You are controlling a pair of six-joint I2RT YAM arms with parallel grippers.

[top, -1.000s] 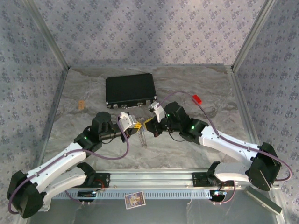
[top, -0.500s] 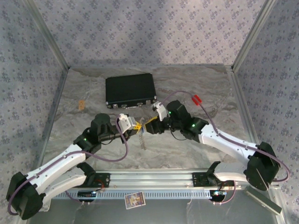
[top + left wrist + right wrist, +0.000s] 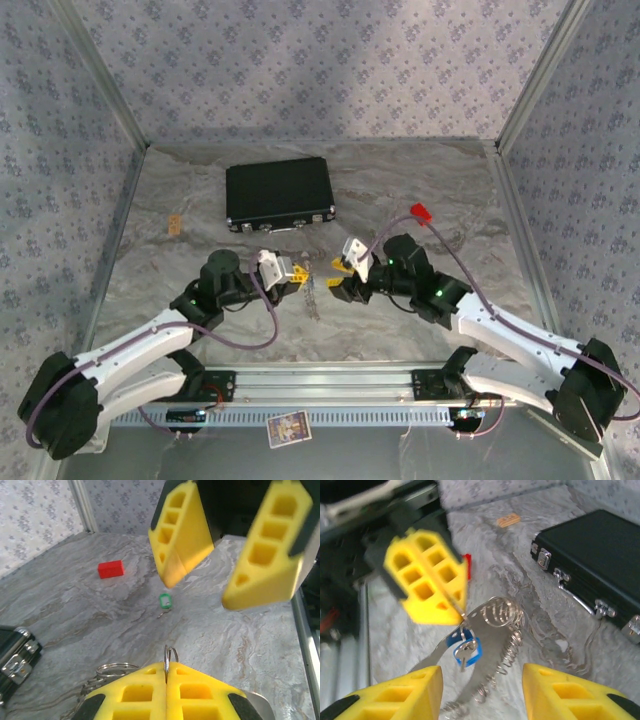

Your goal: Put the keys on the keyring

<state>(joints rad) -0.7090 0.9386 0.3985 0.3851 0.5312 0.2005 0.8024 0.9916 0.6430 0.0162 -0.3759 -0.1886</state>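
Two pincers of mine meet nose to nose from above: my left pincer (image 3: 292, 270) is closed, with the keyring (image 3: 312, 293) dangling just below its tip, and my right pincer (image 3: 339, 274) faces it from close by, jaws apart. The case (image 3: 279, 193) lies beyond the left pincer, the red block (image 3: 421, 212) beyond the right one. From my left wrist, the left pincer (image 3: 166, 669) is pressed together on a thin metal ring of the keyring (image 3: 170, 655), which stands up between its tips. The right pincer (image 3: 206, 587) hangs ahead and above, fingers wide apart and holding nothing. The green key (image 3: 165, 601) lies on the table (image 3: 75, 610) ahead of my left pincer, under the right one. From my right wrist, the right pincer (image 3: 481, 672) gapes. Just ahead of it, the left pincer (image 3: 457, 607) is clamped on the keyring (image 3: 502, 612), and the blue key (image 3: 467, 649) hangs under that tip.
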